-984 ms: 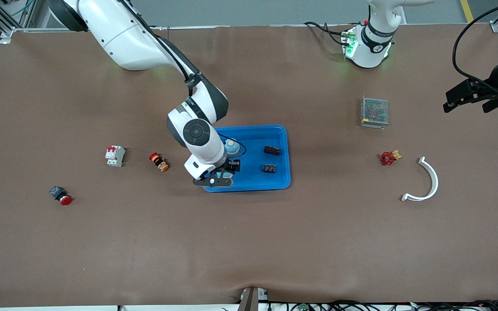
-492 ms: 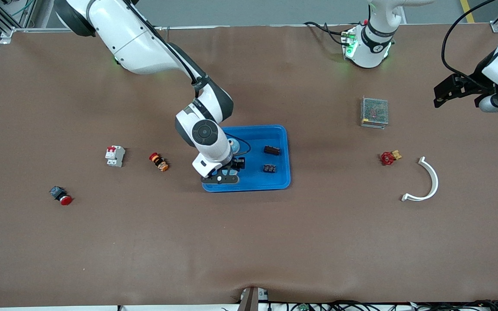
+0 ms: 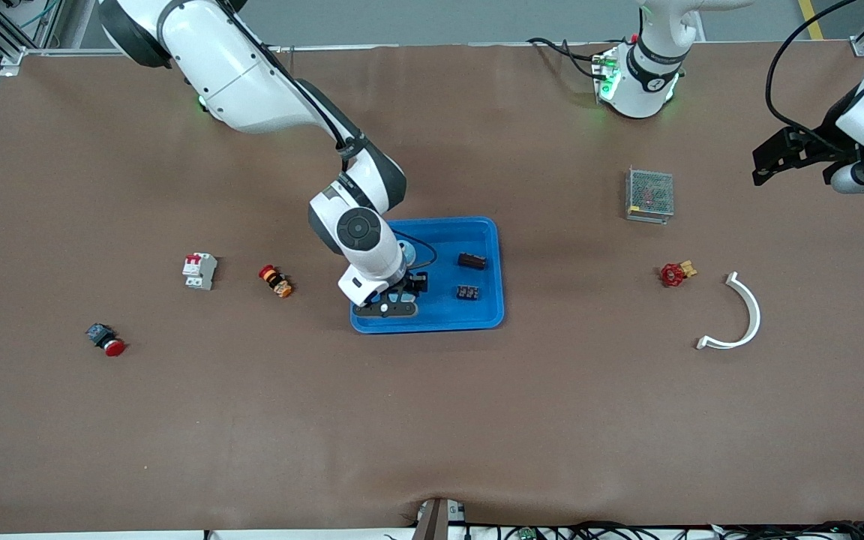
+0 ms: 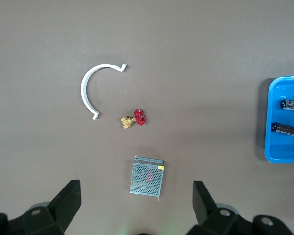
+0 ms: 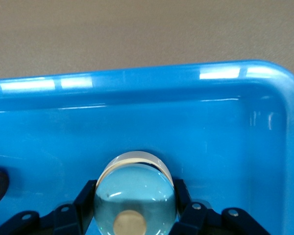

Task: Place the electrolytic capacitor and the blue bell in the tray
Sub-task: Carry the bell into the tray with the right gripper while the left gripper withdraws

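Now right gripper (image 3: 394, 298) low inside the tray (image 3: 486, 319), fingers (image 5: 83, 203) clamped on the bell (image 5: 135, 193), capacitor (image 3: 471, 261) lying in the tray toward the left arm's end, left gripper (image 4: 137, 205) spread wide, waiting above the metal box (image 4: 147, 176).

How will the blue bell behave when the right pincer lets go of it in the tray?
The blue bell has a smooth, glossy dome, so it is probably slippery. Its rounded form may roll a little, but the rim of the tray should stop it. The right pincer grips its sides.
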You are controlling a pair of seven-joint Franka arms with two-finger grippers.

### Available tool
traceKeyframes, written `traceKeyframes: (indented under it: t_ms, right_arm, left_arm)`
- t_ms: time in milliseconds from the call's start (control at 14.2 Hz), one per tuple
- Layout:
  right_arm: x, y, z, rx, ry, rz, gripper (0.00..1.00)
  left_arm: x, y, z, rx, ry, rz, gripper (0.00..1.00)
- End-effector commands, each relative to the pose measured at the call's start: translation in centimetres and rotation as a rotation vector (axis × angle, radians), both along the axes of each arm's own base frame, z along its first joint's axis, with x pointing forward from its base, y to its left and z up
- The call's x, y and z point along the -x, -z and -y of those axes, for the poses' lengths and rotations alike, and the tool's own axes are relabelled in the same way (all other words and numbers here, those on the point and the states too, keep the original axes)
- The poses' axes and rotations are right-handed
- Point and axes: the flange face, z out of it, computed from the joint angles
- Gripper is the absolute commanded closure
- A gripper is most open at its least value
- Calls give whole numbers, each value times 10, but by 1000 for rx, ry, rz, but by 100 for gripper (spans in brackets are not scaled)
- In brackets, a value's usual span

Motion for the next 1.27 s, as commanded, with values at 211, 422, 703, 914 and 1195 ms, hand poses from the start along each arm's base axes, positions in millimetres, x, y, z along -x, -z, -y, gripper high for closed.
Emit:
traceKeyframes:
  t_ms: [211,422,703,914,1195]
  right_arm:
    - [2,-2,-1,20,-2,27,41]
    - [2,-3,-1,21,-5,29,0]
    - [1,-9,-1,44,-36,45,0]
    - [1,-35,2,90,-39,9,0]
    - [3,-102,5,113,-49,17,0]
  left_arm:
    - [2,-2,1,-11,-10,12,0]
    - [2,-3,-1,-13,-15,14,0]
    - [1,-2,0,-13,-13,12,0]
    - [1,-2,1,-11,-13,14,0]
    - [1,-2,1,-11,-13,14,0]
